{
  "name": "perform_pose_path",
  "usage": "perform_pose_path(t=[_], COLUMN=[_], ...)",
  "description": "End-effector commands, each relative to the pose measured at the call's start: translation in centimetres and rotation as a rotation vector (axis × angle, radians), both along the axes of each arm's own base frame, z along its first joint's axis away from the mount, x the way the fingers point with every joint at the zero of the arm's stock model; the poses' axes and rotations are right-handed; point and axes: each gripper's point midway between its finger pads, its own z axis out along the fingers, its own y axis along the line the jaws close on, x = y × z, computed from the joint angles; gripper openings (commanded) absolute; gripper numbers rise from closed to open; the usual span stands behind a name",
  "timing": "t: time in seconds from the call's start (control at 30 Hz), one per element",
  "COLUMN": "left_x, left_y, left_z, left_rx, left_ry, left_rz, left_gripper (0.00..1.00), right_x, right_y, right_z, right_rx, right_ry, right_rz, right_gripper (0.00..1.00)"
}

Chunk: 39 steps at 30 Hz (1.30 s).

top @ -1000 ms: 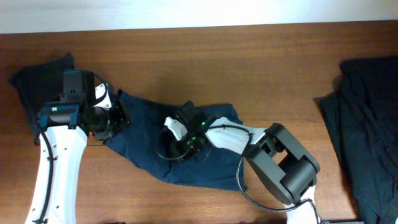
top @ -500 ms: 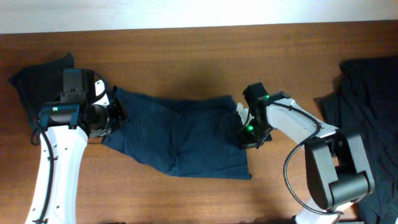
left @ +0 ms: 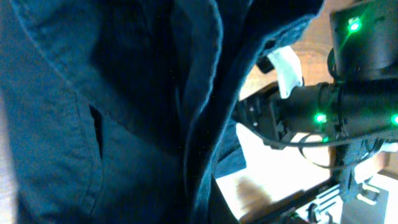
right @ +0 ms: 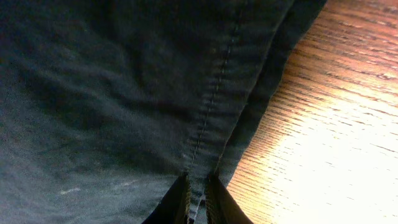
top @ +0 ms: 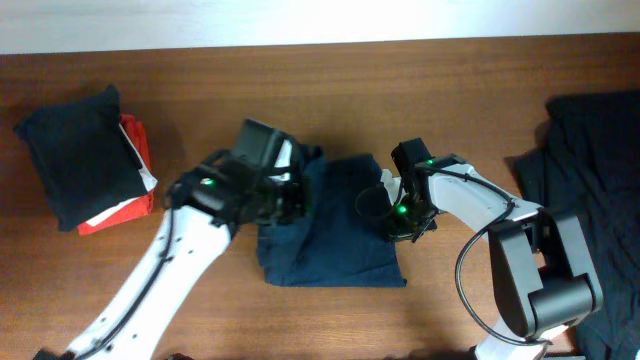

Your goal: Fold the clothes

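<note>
One pair of dark navy-blue fabric shorts [top: 340,250] lies mid-table, left half doubled rightward. Right gripper [right: 196,190] pinches a seam at the right edge, probably anchoring the fold; left gripper [top: 285,195] holds the left edge, raised and carried over in the fold

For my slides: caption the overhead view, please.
Left gripper and right gripper at opposite edges of half-folded navy shorts on a wooden table.

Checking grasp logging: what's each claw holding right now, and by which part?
Right claw pinches the shorts at an edge seam. Left claw: holding the shorts by their left edge.
</note>
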Motion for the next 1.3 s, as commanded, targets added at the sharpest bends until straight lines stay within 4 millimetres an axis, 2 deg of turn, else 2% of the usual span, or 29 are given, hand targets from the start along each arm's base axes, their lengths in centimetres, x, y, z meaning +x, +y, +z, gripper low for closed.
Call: perform_pose_path(t=[0.0, 0.1, 0.2, 0.23, 0.27, 0.3, 0.37, 0.4, 0.43, 0.47, 0.5, 0.53, 0.6, 0.63, 0.67, 0.73, 0.83, 0.87, 0.93, 0.97, 1.03, 1.17, 1.23, 1.27], left_x=[0.7, 1.5, 2.1, 2.7, 3.1, 4.7, 7.1, 8.6, 10.9, 12.0, 14.0, 15.7, 17.1, 17.4, 17.7, 17.8, 16.9, 16.5, 15.8, 15.6, 14.6, 11.9, 10.3, 8.7], left_y=[-3.4, -5.8, -8.1, -8.6, -8.5, -7.4, -5.6, -4.4, -2.8, -1.9, 0.0, 1.7, 1.7, 1.5, 1.4, 1.4, 1.0, 0.7, 0.7, 0.7, 1.1, 2.0, 2.1, 1.8], left_z=[-2.3, -4.7, -4.2, -3.6, -3.4, -2.7, -1.5, -0.8, 0.2, 0.6, 0.7, 0.3, -1.1, -2.2, -4.4, -8.1, -13.4, -14.2, -15.1, -15.2, -15.8, -16.9, -17.3, -17.5], left_rx=[-0.036, -0.051, -0.142, -0.170, -0.176, -0.180, -0.190, -0.193, -0.197, -0.190, -0.142, -0.084, -0.042, -0.029, -0.005, 0.030, 0.048, 0.037, 0.033, 0.036, 0.057, 0.106, 0.115, 0.107], left_ry=[0.079, 0.125, 0.108, 0.077, 0.059, 0.011, -0.045, -0.088, -0.175, -0.211, -0.274, -0.328, -0.368, -0.363, -0.331, -0.267, -0.147, -0.116, -0.071, -0.064, -0.016, 0.100, 0.170, 0.234], left_rz=[0.057, 0.086, 0.037, 0.030, 0.028, 0.032, 0.066, 0.081, 0.094, 0.121, 0.194, 0.256, 0.219, 0.202, 0.188, 0.174, 0.148, 0.134, 0.125, 0.124, 0.123, 0.119, 0.107, 0.088], left_gripper=[0.01, 0.00, 0.01, 0.19, 0.24, 0.25, 0.35, 0.37, 0.39, 0.41, 0.43, 0.43, 0.43, 0.43, 0.43, 0.43, 0.43, 0.46, 0.48, 0.48, 0.48, 0.47, 0.34, 0.31], right_x=[-0.4, -0.6, -0.8, -1.0, -0.7, 1.0, 3.0, 4.6, 5.6, 5.9, 6.4, 6.2, 5.0, 4.2, 3.5, 2.8, 1.3, 0.6, -1.7, -2.9, -7.4, -10.9, -10.5, -9.8], right_y=[-0.4, -0.5, -0.5, -0.8, -1.3, -3.5, -6.0, -7.4, -8.3, -8.3, -7.3, -4.4, -0.1, 1.9, 3.9, 6.2, 8.4, 8.5, 7.9, 7.4, 4.8, 2.2, 1.1, -0.2], right_z=[-0.8, -0.8, -0.7, -0.4, 0.4, 2.8, 6.1, 9.5, 12.2, 14.0, 16.1, 17.6, 18.4, 18.3, 18.0, 16.8, 13.0, 11.6, 7.0, 5.6, 1.8, -0.8, -1.4, -2.0], right_rx=[-0.023, -0.026, -0.028, -0.035, -0.040, -0.084, -0.128, -0.121, -0.108, -0.086, -0.023, 0.104, 0.274, 0.318, 0.338, 0.344, 0.340, 0.334, 0.306, 0.292, 0.197, 0.066, -0.004, -0.097], right_ry=[0.009, 0.017, 0.026, 0.047, 0.062, 0.044, -0.001, -0.045, -0.082, -0.101, -0.129, -0.141, -0.126, -0.113, -0.109, -0.110, -0.066, -0.044, 0.020, 0.056, 0.186, 0.288, 0.263, 0.229], right_rz=[-0.009, -0.009, -0.009, -0.016, -0.033, -0.087, -0.150, -0.200, -0.234, -0.247, -0.230, -0.150, -0.015, 0.038, 0.088, 0.141, 0.139, 0.129, 0.098, 0.082, 0.043, -0.048, -0.063, -0.105], right_gripper=[0.14, 0.15, 0.15, 0.17, 0.17, 0.17, 0.18, 0.20, 0.21, 0.22, 0.25, 0.28, 0.29, 0.29, 0.29, 0.29, 0.29, 0.29, 0.29, 0.29, 0.29, 0.29, 0.31, 0.39])
